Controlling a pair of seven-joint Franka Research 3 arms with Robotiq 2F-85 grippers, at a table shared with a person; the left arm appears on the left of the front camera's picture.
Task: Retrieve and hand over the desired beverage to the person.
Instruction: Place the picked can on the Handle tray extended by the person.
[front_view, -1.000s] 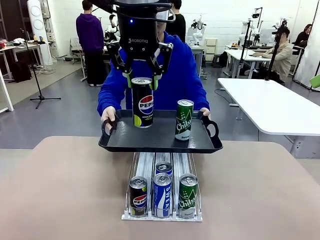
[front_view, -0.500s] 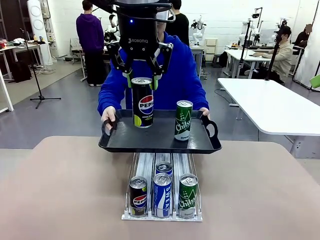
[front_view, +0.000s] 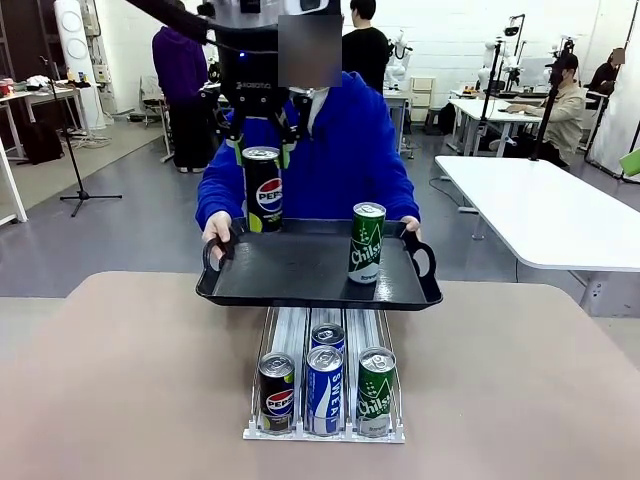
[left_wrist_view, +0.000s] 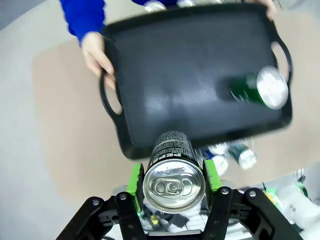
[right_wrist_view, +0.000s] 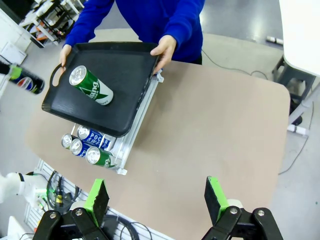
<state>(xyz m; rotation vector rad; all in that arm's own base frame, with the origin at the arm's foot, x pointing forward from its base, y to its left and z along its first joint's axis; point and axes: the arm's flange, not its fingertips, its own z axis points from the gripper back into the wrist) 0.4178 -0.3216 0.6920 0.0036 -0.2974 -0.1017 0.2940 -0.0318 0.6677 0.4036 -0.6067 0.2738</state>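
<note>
Black tray (front_view: 300, 285) is the landmark, held by the person (front_view: 345, 150) at both handles over the far table (front_view: 120, 380) edge. Left gripper (front_view: 262, 150) is clenched on the Pepsi can (front_view: 263, 190), green pads on either side of its top. A second ago that can hung low with its base about on the tray's left part; now it sits about as high but further toward the tray's left rear corner, clear of the floor. So the can has shifted rather than been let go; handover looks not done, likely a re-place or a retreat, can't tell which. Left wrist view confirms: can top between pads, tray below and ahead.

Tray holds one green Chilsung can (front_view: 367, 242), upright, right of tray centre, unmoved. Tray itself has dipped slightly on the left.

Rack (front_view: 325, 425) on the table, just in front of and below the tray: three lanes, front row Pepsi, blue can, green can; one more blue can behind in the middle lane.

Right gripper (right_wrist_view: 157, 202) is spread wide, nothing in it, high over the table, well away from the tray.
</note>
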